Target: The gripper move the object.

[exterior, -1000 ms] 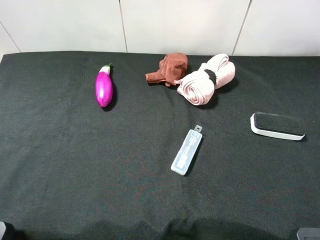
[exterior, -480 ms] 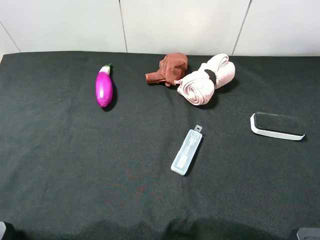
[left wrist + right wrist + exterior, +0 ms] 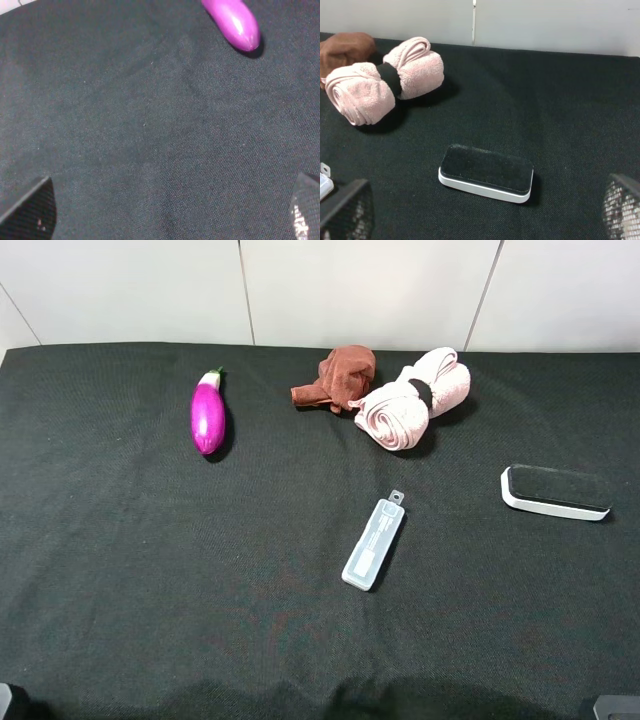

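Note:
A purple toy eggplant (image 3: 208,415) lies at the back left of the black cloth; its tip shows in the left wrist view (image 3: 235,22). A black and white eraser block (image 3: 556,492) lies at the right, and in the right wrist view (image 3: 486,172) it sits ahead of the fingers. A clear plastic case (image 3: 374,542) lies in the middle. My left gripper (image 3: 167,210) is open and empty, well short of the eggplant. My right gripper (image 3: 483,210) is open and empty, well short of the eraser block. Both arms sit at the near edge of the table.
A rolled pink towel with a black band (image 3: 412,400) and a crumpled brown cloth (image 3: 338,377) lie at the back middle; both show in the right wrist view (image 3: 382,85). A white wall (image 3: 350,290) runs behind the table. The black cloth (image 3: 150,570) covers the table.

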Controlling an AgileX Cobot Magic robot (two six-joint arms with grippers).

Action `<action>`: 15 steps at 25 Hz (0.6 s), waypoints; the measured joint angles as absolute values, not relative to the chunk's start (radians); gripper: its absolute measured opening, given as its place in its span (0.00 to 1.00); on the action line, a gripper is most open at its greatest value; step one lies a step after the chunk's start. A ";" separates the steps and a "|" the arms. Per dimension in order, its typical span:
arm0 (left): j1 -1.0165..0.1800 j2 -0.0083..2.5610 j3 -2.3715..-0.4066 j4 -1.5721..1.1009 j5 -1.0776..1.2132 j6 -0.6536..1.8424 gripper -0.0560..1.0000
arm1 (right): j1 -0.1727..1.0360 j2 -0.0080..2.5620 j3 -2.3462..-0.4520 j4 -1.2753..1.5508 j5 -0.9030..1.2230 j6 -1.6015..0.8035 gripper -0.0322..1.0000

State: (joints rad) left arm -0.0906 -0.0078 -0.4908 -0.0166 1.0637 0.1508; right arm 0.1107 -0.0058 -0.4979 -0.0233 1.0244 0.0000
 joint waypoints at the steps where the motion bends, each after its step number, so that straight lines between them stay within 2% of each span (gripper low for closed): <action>1: -0.091 -0.008 -0.491 -0.017 1.063 0.151 0.99 | 0.111 -0.006 -0.498 -0.023 1.024 0.000 0.70; 15: -0.091 -0.008 -0.491 -0.017 1.063 0.151 0.99 | 0.111 -0.006 -0.498 -0.023 1.024 0.000 0.70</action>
State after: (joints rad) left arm -0.0906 -0.0078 -0.4908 -0.0166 1.0628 0.1508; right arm 0.1107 -0.0058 -0.4979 -0.0233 1.0244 0.0000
